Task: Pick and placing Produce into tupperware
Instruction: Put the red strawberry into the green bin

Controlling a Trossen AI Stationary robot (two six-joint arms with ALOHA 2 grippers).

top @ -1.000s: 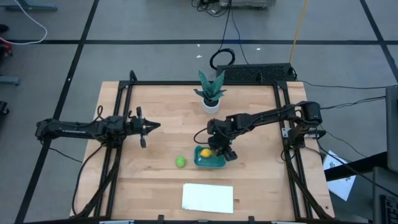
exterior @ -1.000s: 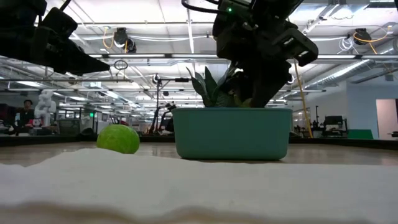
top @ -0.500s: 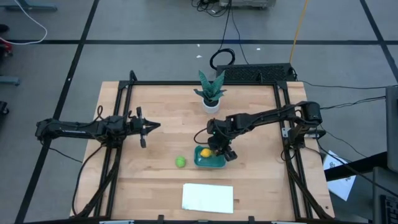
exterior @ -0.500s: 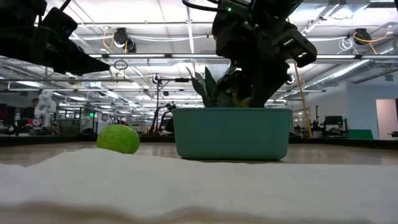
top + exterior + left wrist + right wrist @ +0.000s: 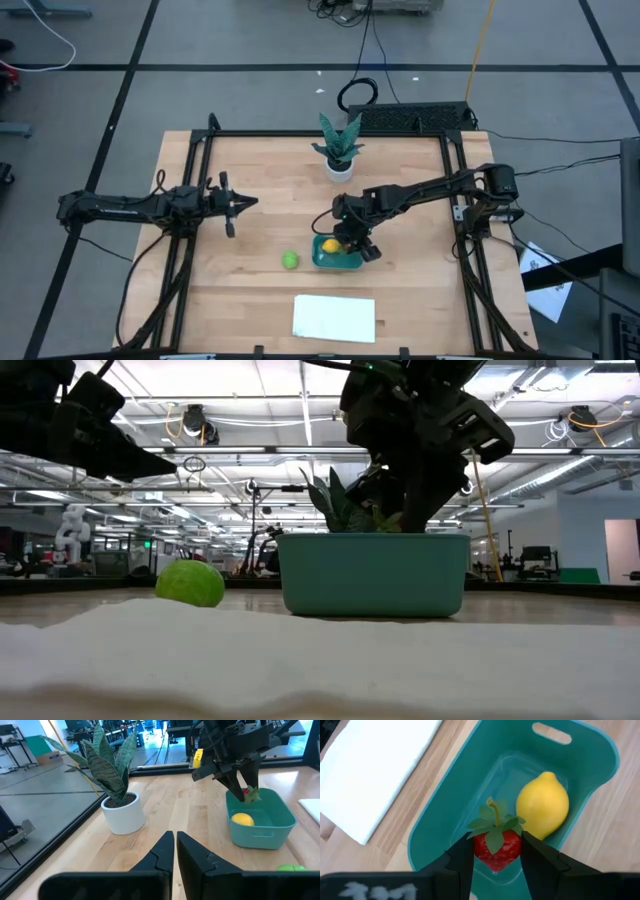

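Observation:
My right gripper hangs over the teal tub, shut on the small red strawberry. The yellow lemon lies on the tub's floor beside it, also seen as the lemon in the left wrist view. A lime-green fruit rests on the table just left of the tub, and shows as the lime in the low view. My left gripper waits, shut, above the table's left half. My right gripper pinches the strawberry between its two fingers, one on each red side, just below the green leaves. The fingers come from above, pointing down. The strawberry is lifted clear, stem end up, at about rim height over the tub's inside.
A potted plant in a white pot stands near the far edge, behind the tub. A flat white sheet lies near the near edge. Black frame rails run along the table's sides. Bare wood lies between the two arms.

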